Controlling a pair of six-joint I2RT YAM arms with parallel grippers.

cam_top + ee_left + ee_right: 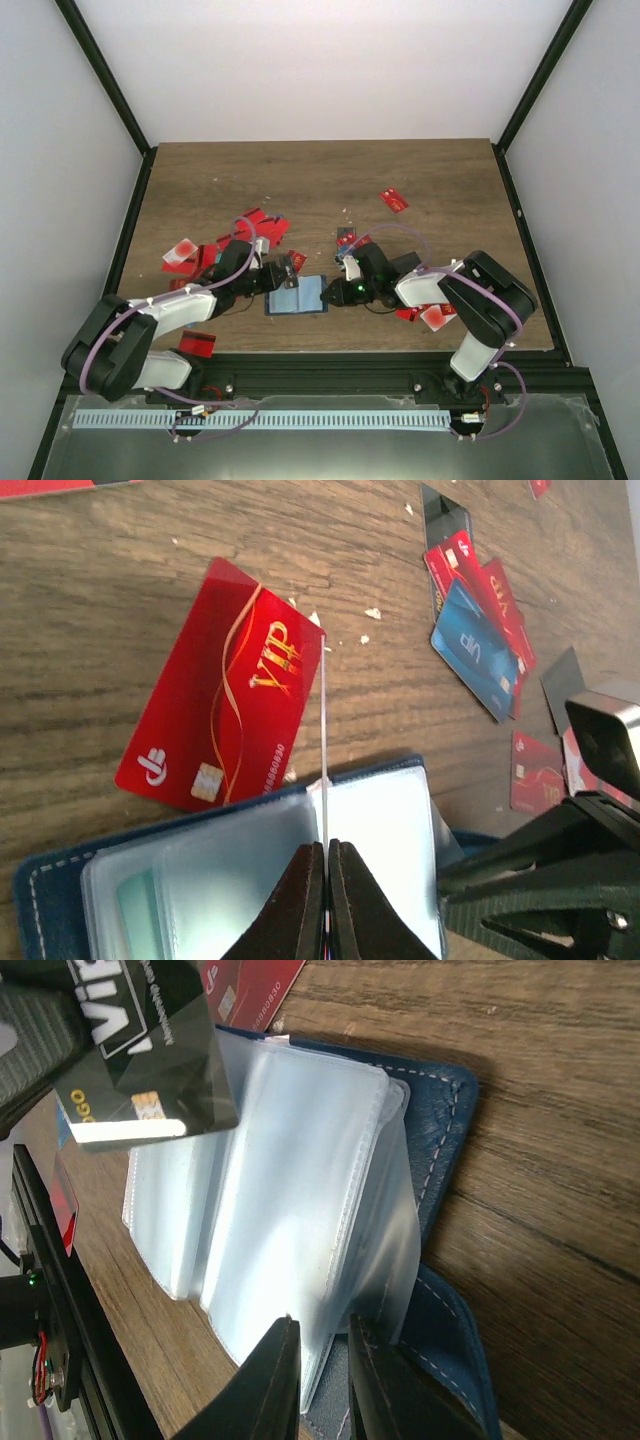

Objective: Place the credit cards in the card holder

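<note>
The card holder (298,297) lies open on the table, its navy cover (447,1120) under a fan of clear plastic sleeves (300,1190). My left gripper (327,845) is shut on a black credit card (140,1050). That card shows edge-on as a thin white line (325,720), and its lower edge is above the sleeves (380,830). My right gripper (322,1335) is part open around the near edge of a few sleeves. In the top view the left gripper (288,273) and the right gripper (335,292) flank the holder.
A red VIP card (225,715) lies just beyond the holder. Further off is a stack of red cards with a teal one (475,650) on top. More red cards are scattered at the left (255,228), far right (394,200), front left (198,342) and under the right arm (430,315).
</note>
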